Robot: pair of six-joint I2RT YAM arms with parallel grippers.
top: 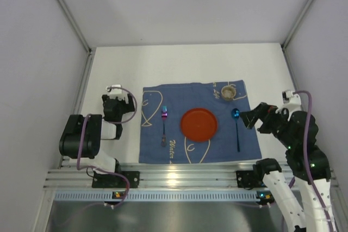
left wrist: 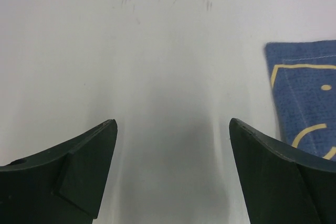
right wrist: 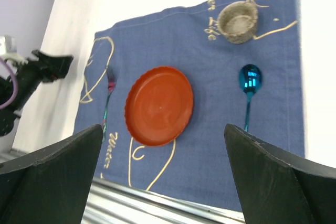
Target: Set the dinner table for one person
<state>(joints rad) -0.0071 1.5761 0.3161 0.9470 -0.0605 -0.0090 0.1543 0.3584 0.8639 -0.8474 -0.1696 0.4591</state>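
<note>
A blue placemat (top: 179,150) with cream line drawings lies on the white dinner table (top: 185,63). On it sit an orange plate (top: 199,124) in the middle, a fork (top: 163,125) to its left, a blue spoon (top: 236,127) to its right and a small tan cup (top: 228,92) at the far right corner. My left gripper (top: 111,88) is open and empty over bare table left of the mat (left wrist: 310,108). My right gripper (top: 248,119) is open and empty, raised just right of the spoon. The right wrist view shows the plate (right wrist: 158,105), spoon (right wrist: 249,91), fork (right wrist: 108,98) and cup (right wrist: 238,22).
Grey walls close in the table on the left, right and back. A metal rail (top: 185,175) runs along the near edge, also seen in the right wrist view (right wrist: 157,203). The left arm (right wrist: 31,74) shows at the mat's left side.
</note>
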